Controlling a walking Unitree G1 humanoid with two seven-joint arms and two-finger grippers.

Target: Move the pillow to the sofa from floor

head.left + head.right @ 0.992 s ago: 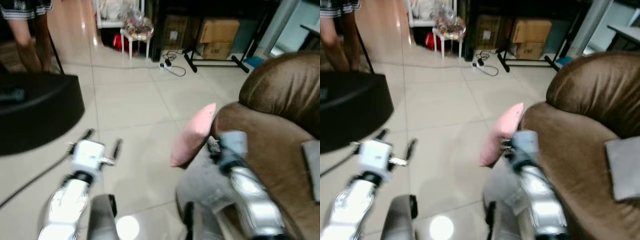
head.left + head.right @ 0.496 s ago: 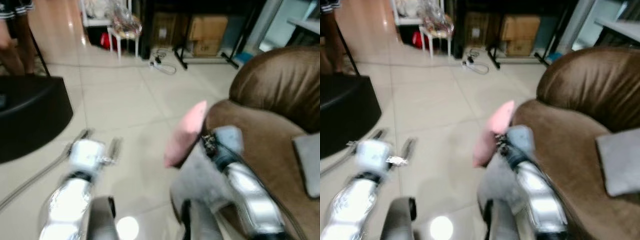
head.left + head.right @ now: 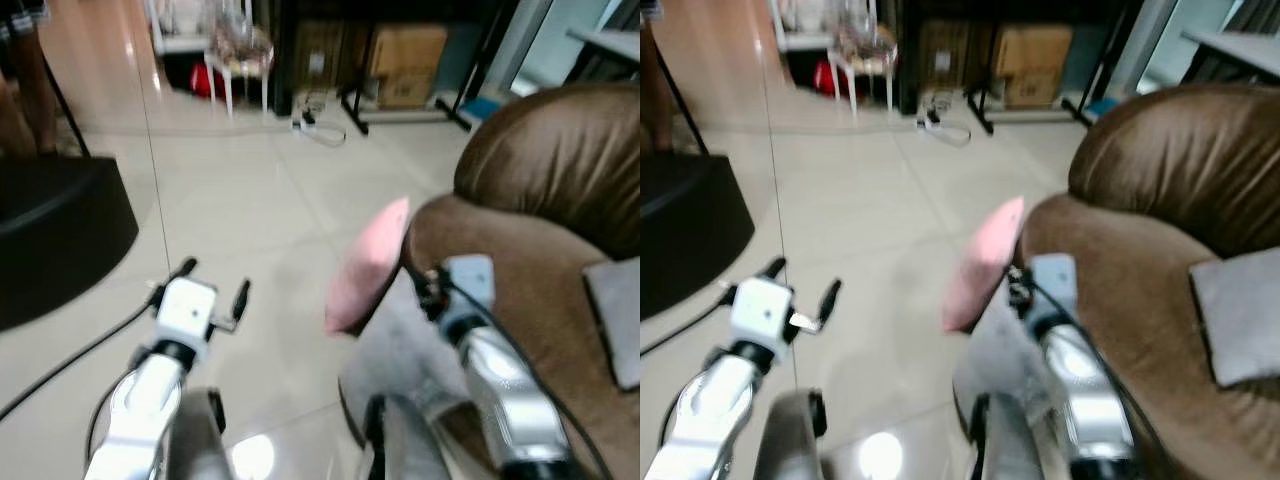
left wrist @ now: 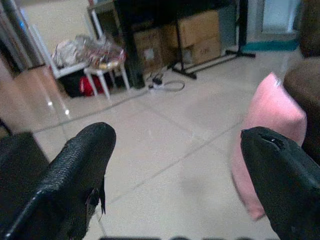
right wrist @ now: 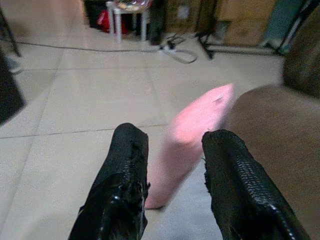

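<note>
both arms stretched out front, left hand point(image 3: 212, 281) fingers spread wide, right hand point(image 5: 172, 165) fingers parted too

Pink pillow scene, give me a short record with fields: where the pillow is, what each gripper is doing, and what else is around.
pillow: pink pillow standing on the tiled floor, leaning against the brown sofa
left gripper: left gripper open, over bare floor, apart from the pillow
right gripper: right gripper open, pointed at the pillow, not gripping it
on sofa: grey cushion
background: cardboard boxes, white stool, cable on floor
task state: pillow not yet on sofa
</note>
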